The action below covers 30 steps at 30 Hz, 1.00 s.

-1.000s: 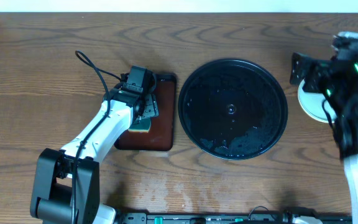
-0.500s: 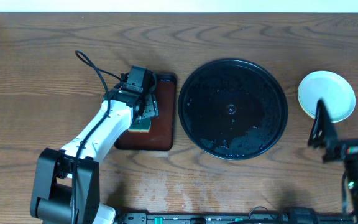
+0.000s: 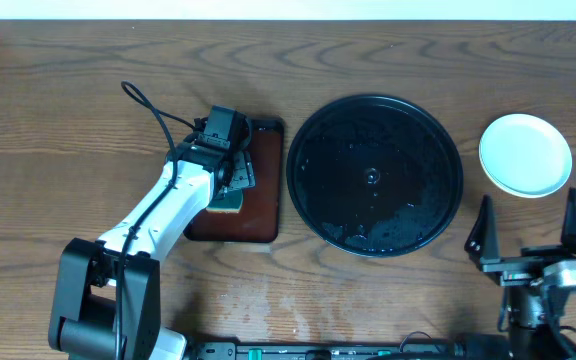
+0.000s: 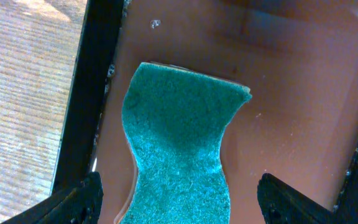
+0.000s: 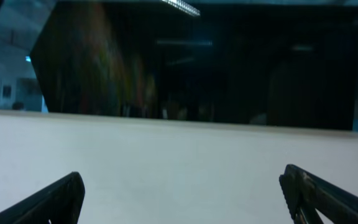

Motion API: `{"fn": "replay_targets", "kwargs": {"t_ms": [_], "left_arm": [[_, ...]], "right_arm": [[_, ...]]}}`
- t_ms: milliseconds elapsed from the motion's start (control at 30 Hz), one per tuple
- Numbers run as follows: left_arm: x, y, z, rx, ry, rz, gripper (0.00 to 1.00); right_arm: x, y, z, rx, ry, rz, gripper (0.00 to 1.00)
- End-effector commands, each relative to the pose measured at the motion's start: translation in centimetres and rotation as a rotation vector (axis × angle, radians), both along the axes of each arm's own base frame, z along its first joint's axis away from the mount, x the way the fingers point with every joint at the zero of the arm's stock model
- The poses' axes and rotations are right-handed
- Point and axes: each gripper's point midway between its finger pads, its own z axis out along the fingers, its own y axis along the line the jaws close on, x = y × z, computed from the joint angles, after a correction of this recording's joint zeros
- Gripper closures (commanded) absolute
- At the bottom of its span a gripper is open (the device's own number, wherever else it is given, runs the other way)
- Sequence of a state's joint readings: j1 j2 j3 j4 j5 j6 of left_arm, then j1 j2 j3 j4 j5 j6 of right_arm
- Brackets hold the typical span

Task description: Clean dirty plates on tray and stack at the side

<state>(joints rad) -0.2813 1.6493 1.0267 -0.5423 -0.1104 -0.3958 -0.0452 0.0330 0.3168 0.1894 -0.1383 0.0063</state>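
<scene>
Glossy-white, seemingly stacked on the bench just right of the bare tray (image 3: pixel 408 140): see plates (image 3: pixel 525 155). Reads as the closing step. Spread wide above sponge (image 4: pixel 179 143) with left pincer (image 4: pixel 182 196), gripping nothing; likewise right pincer (image 3: pixel 528 235), wide and empty. Next, probably just park both.

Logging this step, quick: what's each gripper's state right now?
Left gripper: open, fingers either side of the green sponge, not clamping it.
Right gripper: open, holding nothing.
</scene>
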Motion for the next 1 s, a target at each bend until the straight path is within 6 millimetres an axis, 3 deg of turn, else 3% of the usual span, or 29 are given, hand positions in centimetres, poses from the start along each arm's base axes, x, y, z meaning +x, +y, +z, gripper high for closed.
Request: {"fn": "replay_targets", "kwargs": {"t_ms": [0,433,567,700,967], "left_arm": [[-0.1,0.2,0.0,0.005,0.0,0.006,0.2],[-0.1,0.2,0.0,0.005,0.001,0.005,0.2],[-0.1,0.2,0.0,0.005,0.001,0.006,0.2],[-0.1,0.2,0.0,0.005,0.001,0.006,0.19],[-0.1,0.2,0.0,0.005,0.0,0.006,0.19]], "right_arm": [[0.9,0.0,-2.6,-0.004,-0.005,-0.001,0.01],[4.5,0.0,-12.4,-0.029,0.216,-0.008,0.01],[5.0,0.7,-15.3,-0.118,0.325,0.008,0.01],[5.0,1.7,-19.6,-0.245,0.482,0.049,0.01],[4.9,2.2,-19.8,-0.202,0.494,0.085,0.01]]}}
